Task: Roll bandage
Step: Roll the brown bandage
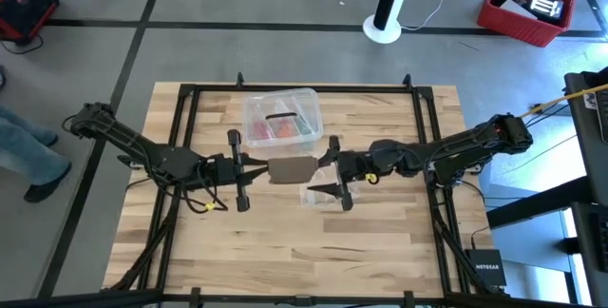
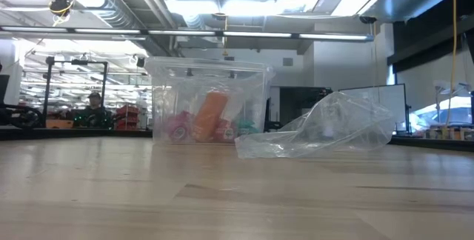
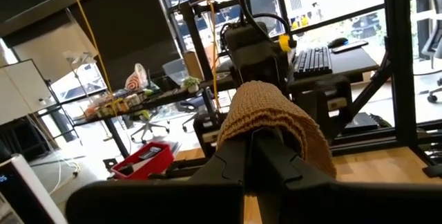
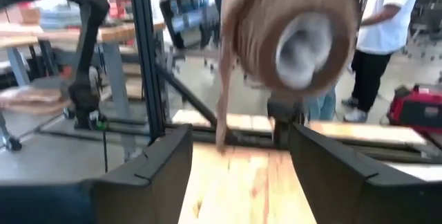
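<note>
Knitted cloth, clear plastic and pale wood are seen on a workshop table.

The bandage [image 3: 273, 124] is shown as a soft, matt brown-tan cloth with a ribbed, coarse weave, wound into a roll around a pale core in the right wrist view. The table [image 1: 285, 260] is made of light wooden planks, smooth and faintly satin, and is edged by a black metal frame [image 1: 180, 108]. A clear plastic box [image 2: 207, 99] is seen with glossy, smooth walls, and beside it a crinkled clear plastic bag [image 2: 326, 129] is marked by bright highlights. The left gripper [image 3: 266, 165] and right gripper [image 4: 238, 165] are finished in dark matt plastic.
</note>
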You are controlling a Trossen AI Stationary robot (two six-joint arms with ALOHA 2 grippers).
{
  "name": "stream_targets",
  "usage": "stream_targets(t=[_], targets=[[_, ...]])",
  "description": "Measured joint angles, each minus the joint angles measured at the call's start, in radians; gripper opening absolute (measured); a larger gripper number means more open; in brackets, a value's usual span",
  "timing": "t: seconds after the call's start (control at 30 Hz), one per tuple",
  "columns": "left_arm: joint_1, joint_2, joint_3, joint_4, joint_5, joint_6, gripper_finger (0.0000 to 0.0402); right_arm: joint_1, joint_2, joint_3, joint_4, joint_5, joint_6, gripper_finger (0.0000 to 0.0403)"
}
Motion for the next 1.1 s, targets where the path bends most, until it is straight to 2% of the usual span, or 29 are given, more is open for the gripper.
stream_targets(t=[0.23,0.33,0.5,0.6,0.63,0.77,1.1], targets=[[0.005,0.0,0.0,0.002,0.0,0.025,0.0,0.0,0.023,0.0,0.048,0.0,0.048,0.0206],[0.007,0.0,0.0,0.009,0.0,0.027,0.0,0.0,0.036,0.0,0.073,0.003,0.072,0.0179],[0.007,0.0,0.0,0.004,0.0,0.027,0.0,0.0,0.066,0.0,0.169,0.009,0.058,0.0091],[0.007,0.0,0.0,0.029,0.0,0.033,0.0,0.0,0.084,0.0,0.163,0.014,-0.002,0.0024],[0.007,0.0,0.0,0.039,0.0,0.031,0.0,0.0,0.087,0.0,0.165,0.032,-0.032,0.0013],[0.003,0.0,0.0,0.049,0.039,-0.012,0.0,0.0,0.087,0.0,0.169,0.123,-0.147,0.0014],[-0.016,0.0,0.0,0.037,0.134,-0.096,0.0,-0.006,0.087,0.0,0.204,0.266,-0.45,0.0005]])
